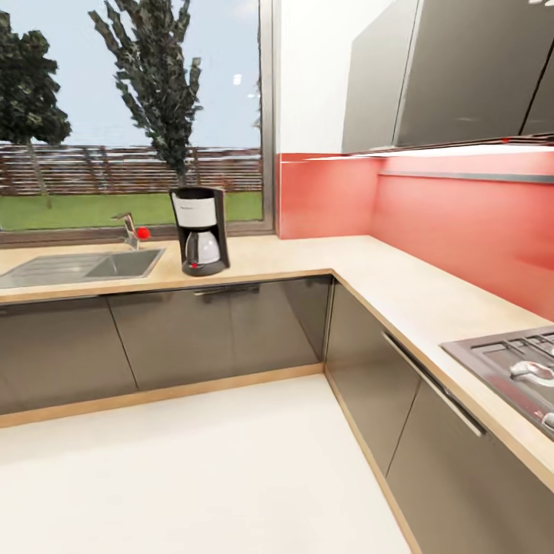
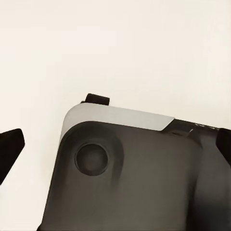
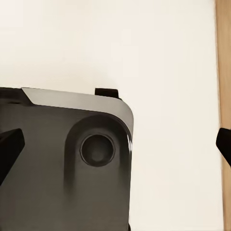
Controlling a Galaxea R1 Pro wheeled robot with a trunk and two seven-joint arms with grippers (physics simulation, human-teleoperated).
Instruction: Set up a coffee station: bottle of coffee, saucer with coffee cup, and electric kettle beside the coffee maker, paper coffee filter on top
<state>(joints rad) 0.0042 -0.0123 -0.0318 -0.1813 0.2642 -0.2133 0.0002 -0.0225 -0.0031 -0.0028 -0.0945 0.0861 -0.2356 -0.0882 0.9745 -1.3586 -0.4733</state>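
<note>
The coffee maker [image 1: 200, 231], black with a white upper panel and a glass carafe, stands upright on the beige countertop [image 1: 308, 258] in front of the window, just right of the sink. My left gripper [image 2: 115, 154] is open over the pale floor, with my own dark base beyond it. My right gripper [image 3: 115, 151] is open too, nothing between its fingers. The bottle of coffee, kitchen shelf, paper coffee filter, saucer, coffee cup and electric kettle are out of view.
A steel sink [image 1: 85, 267] with a tap [image 1: 129, 229] is set into the counter at left. The L-shaped counter runs along the right wall to a gas hob [image 1: 515, 369]. Grey wall cabinets [image 1: 462, 69] hang above. Pale floor [image 1: 192, 469] lies ahead.
</note>
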